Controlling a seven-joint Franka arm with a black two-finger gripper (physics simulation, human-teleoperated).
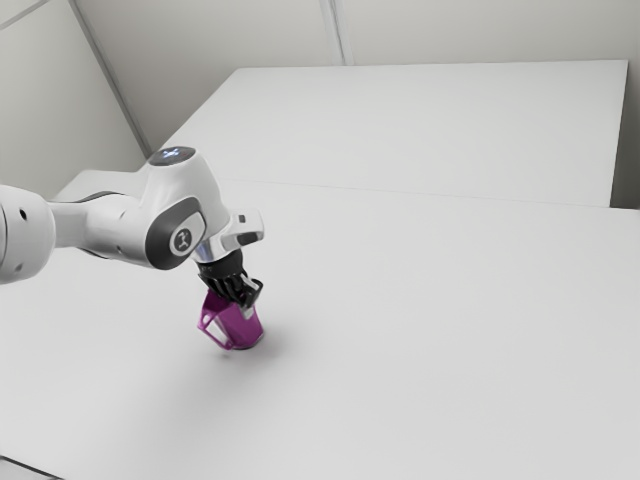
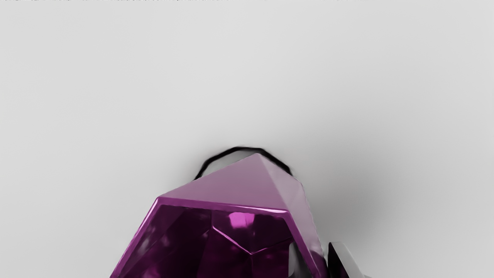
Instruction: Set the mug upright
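gripper (image 1: 248, 303) closed on the wall of the mug (image 1: 240, 328), one finger inside the mouth, the other against the outside. mug directly below the gripper, leaning, mouth up toward the hand; glossy purple, flat-faceted sides, hard-edged rim, dark interior with bright reflections, angular handle (image 1: 204, 324) standing out on the side away from the fingertips. smooth, matte, pale table (image 1: 420, 330) beneath, soft shadow beside the mug; whether the base touches, cannot tell.

one mug (image 1: 243, 330), one mug handle (image 1: 202, 322), one robot arm (image 1: 110, 225), one gripper (image 1: 243, 305), two fingers (image 2: 344, 258)
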